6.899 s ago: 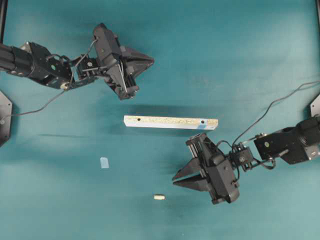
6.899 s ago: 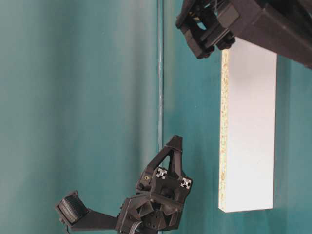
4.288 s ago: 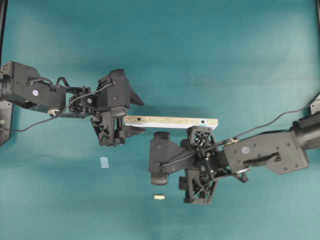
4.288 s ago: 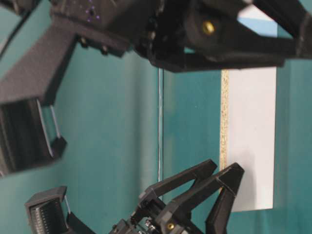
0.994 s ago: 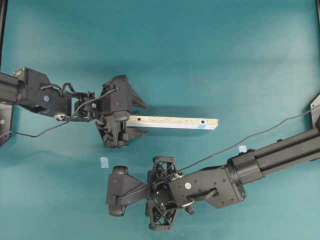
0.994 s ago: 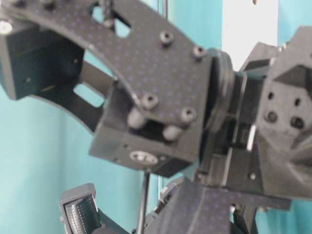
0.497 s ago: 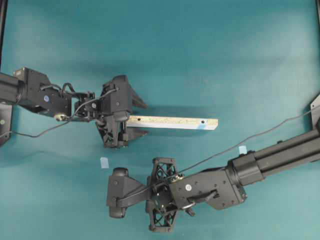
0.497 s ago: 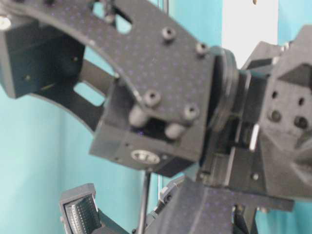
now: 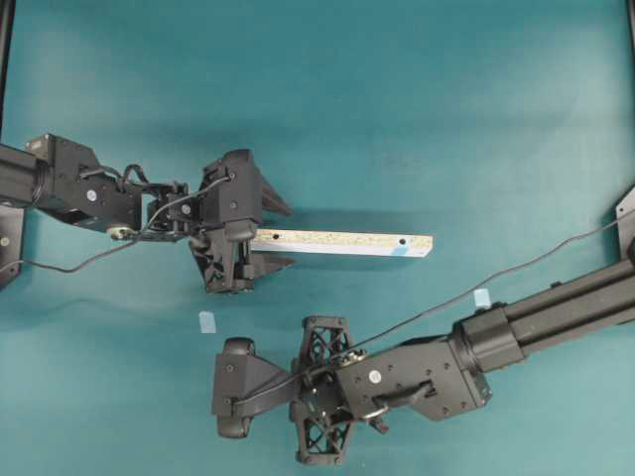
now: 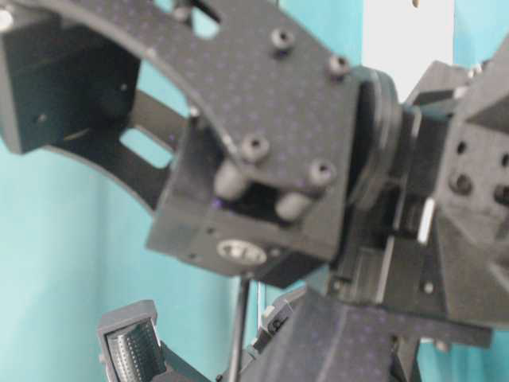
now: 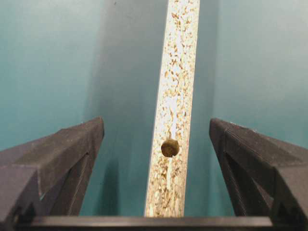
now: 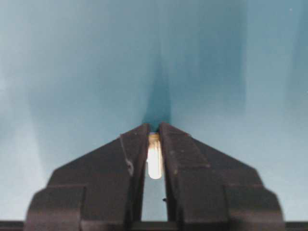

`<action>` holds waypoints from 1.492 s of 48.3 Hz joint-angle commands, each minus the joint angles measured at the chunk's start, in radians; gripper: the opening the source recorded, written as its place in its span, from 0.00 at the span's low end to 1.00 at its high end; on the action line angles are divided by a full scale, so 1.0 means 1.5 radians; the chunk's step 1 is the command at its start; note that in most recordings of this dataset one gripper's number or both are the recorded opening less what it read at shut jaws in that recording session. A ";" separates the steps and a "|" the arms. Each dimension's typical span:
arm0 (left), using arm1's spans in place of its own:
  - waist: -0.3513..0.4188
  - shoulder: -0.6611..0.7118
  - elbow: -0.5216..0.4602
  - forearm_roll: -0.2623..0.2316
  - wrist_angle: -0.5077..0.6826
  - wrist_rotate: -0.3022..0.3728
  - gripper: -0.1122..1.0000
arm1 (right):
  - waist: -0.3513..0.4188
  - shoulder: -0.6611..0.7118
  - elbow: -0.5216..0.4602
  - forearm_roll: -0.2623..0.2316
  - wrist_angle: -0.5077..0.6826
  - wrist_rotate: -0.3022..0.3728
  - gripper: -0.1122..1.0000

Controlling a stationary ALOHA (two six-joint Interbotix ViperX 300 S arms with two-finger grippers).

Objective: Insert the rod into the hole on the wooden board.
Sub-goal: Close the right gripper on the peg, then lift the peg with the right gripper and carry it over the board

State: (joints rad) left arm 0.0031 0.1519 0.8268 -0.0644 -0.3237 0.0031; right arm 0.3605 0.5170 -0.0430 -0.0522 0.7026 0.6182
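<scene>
- At nine o'clock of the overhead view: left gripper (image 9: pixel 260 236) spread wide around the plain end of the wooden board (image 9: pixel 342 242), one finger on each side, neither seen touching it.
- From the left wrist camera: speckled board face (image 11: pixel 174 110) running away toward twelve o'clock between the two black fingers (image 11: pixel 53 163), clear gaps on both sides; a small round dark hole in the face near the bottom — the one by the plain end.
- Centre of the overhead view: board standing on its long narrow edge on the teal table (image 9: pixel 397 89), long axis from nine to three o'clock.
- Toward three o'clock along the board: the hole (image 9: pixel 402 241), just beside the light-blue patch at that end.
- Small pale-blue tape square (image 9: pixel 206 321) at seven o'clock of the board, apart from it; another (image 9: pixel 481 297) at five o'clock.
- At six o'clock, well apart from the board: right gripper, hidden under its own wrist in the overhead view.
- From the right wrist camera: right gripper (image 12: pixel 154 139) pinched on the rod (image 12: pixel 154 162) — pale cream dowel lying lengthwise between the two fingers, low over the table.
- Table-level view: filled by blurred black arm parts; part of the board's white side shows at the top right.
</scene>
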 commanded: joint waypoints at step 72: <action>-0.002 -0.009 -0.010 0.002 -0.005 0.007 0.99 | -0.115 -0.376 0.394 -0.103 -0.497 -0.006 0.19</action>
State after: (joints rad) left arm 0.0031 0.1519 0.8268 -0.0644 -0.3221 0.0031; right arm 0.2025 0.0077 0.5231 -0.2040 -0.0031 0.6105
